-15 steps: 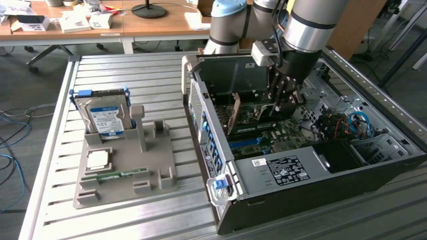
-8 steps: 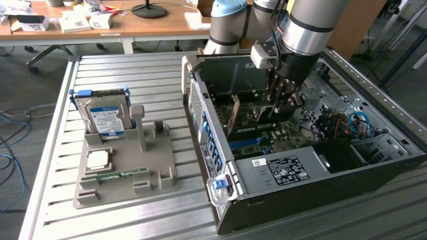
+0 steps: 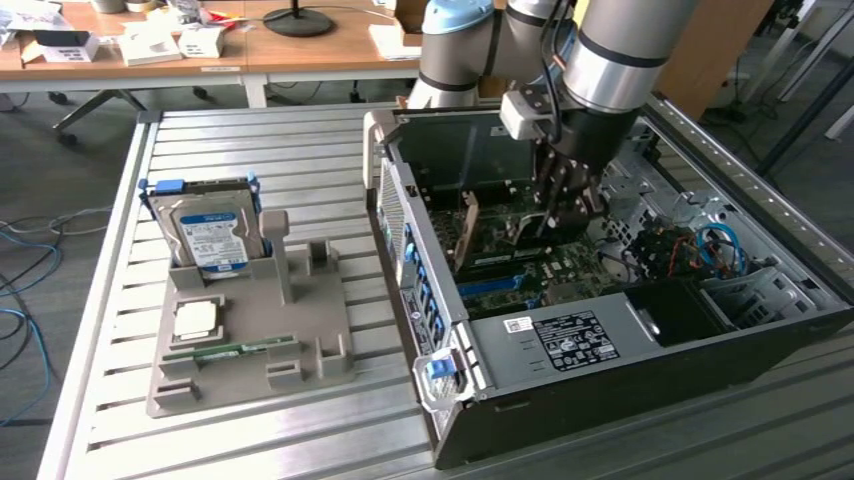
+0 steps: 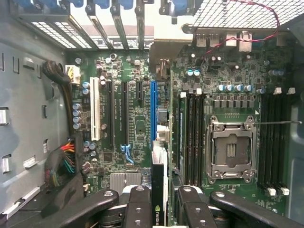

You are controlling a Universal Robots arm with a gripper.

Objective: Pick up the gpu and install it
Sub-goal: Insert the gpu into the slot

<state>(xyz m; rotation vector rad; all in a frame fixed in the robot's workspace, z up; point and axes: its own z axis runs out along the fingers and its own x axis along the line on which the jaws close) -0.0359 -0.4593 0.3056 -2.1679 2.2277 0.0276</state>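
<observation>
Our pincer (image 4: 163,197) is clamped on the graphics card (image 4: 158,187). The dark fingers (image 4: 139,204) press on either face and the card's thin black edge runs between them. The card hangs inside the open computer case (image 3: 561,340), above the motherboard (image 4: 135,128) and not yet seated. Seen from the wrist, it sits close to the line of the blue slot (image 4: 153,107).

We think alignment is the main risk. If the card is a little off the slot line or tilted in the grip, a downward push could catch its edge on the slot wall, or bear on nearby parts rather than the contacts. The memory slots lie just beside the card's path and could be knocked. The end bracket could also snag on the slot covers (image 4: 114,23) at the back of the case. The grip is narrow, so the card could pivot under load.

From the exterior view we get the setting. The arm reaches down into the case, with the pincer (image 3: 558,215) and card (image 3: 531,235) low among the boards. The case lies on the slatted desk (image 3: 267,140), and the hard drive (image 3: 207,235) stands well apart in its grey holder (image 3: 267,350). How high the card rides is easier to judge there. The wrist view adds the slot layout, the empty processor socket (image 4: 230,152), and how the card's edge lines up sideways.
</observation>
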